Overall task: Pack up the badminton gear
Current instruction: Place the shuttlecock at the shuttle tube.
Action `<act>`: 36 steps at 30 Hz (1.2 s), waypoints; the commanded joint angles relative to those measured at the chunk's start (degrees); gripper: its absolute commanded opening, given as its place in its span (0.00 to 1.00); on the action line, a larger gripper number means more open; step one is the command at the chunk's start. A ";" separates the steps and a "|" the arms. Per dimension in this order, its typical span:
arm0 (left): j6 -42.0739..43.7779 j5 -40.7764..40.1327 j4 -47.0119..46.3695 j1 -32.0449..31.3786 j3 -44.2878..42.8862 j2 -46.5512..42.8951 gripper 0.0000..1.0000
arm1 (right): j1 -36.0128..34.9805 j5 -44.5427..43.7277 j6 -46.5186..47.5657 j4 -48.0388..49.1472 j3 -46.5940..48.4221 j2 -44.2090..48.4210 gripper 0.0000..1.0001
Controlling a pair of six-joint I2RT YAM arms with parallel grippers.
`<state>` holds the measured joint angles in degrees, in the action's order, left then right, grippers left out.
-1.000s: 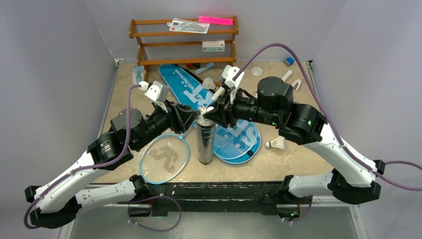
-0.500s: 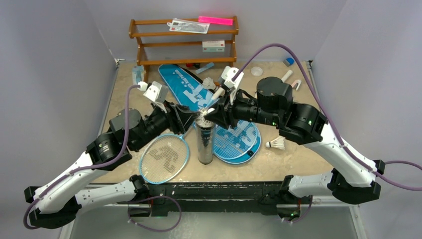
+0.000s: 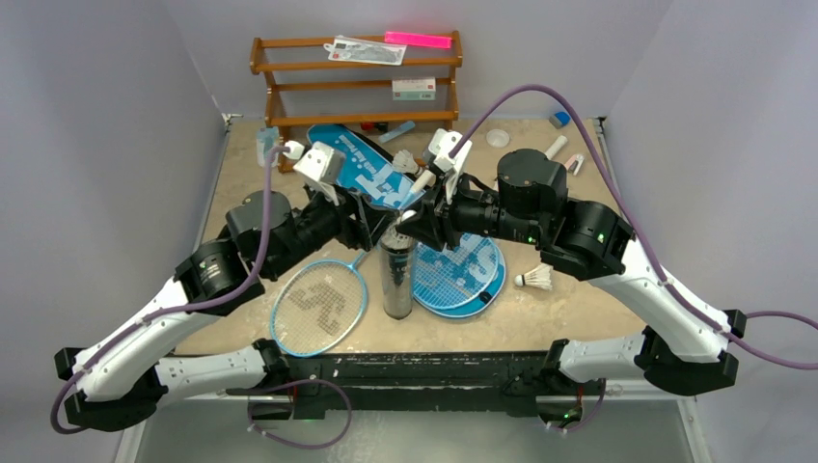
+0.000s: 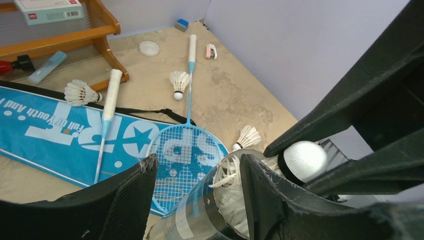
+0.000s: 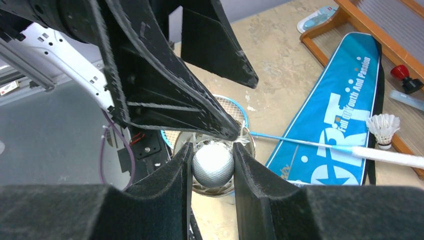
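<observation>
- The right end effector (image 5: 212,148) is closed narrowly on the rounded cork of a white feather shuttlecock (image 5: 212,167). It holds the shuttlecock over the mouth of the upright silvery-grey cylinder tube (image 3: 396,280), feathers pointing down into the opening.
- The left end effector (image 4: 197,161) stands partly open, one jaw tip over the rim of the tube's top, the other off beyond it. It does not appear to clamp anything.
- The tube stands mid-counter between the two light-blue rackets, one (image 3: 318,309) on the sandy counter (image 3: 540,328) to its left. The other (image 3: 461,275) lies on the blue racket-shaped bag lettered SPORT (image 3: 352,162) to its right.
- Loose shuttlecocks remain: one (image 3: 533,280) to the right, another (image 3: 406,160) on the bag's far part.
- Risk: with the tube ungripped, a downward push could tip it.
- Risk: a left jaw tip sits right at the rim, so feathers could snag or crush there, or the end effectors could collide.
</observation>
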<state>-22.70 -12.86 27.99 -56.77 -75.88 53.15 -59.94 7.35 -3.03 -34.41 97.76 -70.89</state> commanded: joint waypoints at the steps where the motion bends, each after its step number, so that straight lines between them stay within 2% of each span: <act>1: 2.79 -1.02 -0.68 -0.28 -2.46 1.71 0.60 | -0.12 2.19 -0.69 -1.41 0.95 -0.25 0.31; 9: 4.07 0.24 1.35 -0.28 -4.63 4.63 0.59 | -0.17 1.99 -0.66 -1.36 1.02 -0.37 0.30; 17: 4.91 1.25 9.51 -0.27 -6.69 2.97 0.55 | -0.13 1.43 -0.68 -1.57 1.34 -0.89 0.30; 25: 6.28 0.09 19.04 -0.29 -10.90 6.78 0.55 | -0.16 1.08 -0.58 -1.01 1.00 -1.08 0.30; 29: 5.85 -0.65 18.53 -0.27 -10.72 6.58 0.55 | -0.17 1.27 -0.58 -0.85 1.25 -1.35 0.30; 36: 3.86 -3.50 12.30 -0.27 -9.16 1.97 0.60 | -0.17 1.34 -0.15 -2.33 3.15 -3.26 0.31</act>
<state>-18.35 -14.44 41.36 -56.77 -85.86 58.63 -60.05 8.75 -3.60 -34.72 98.52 -72.77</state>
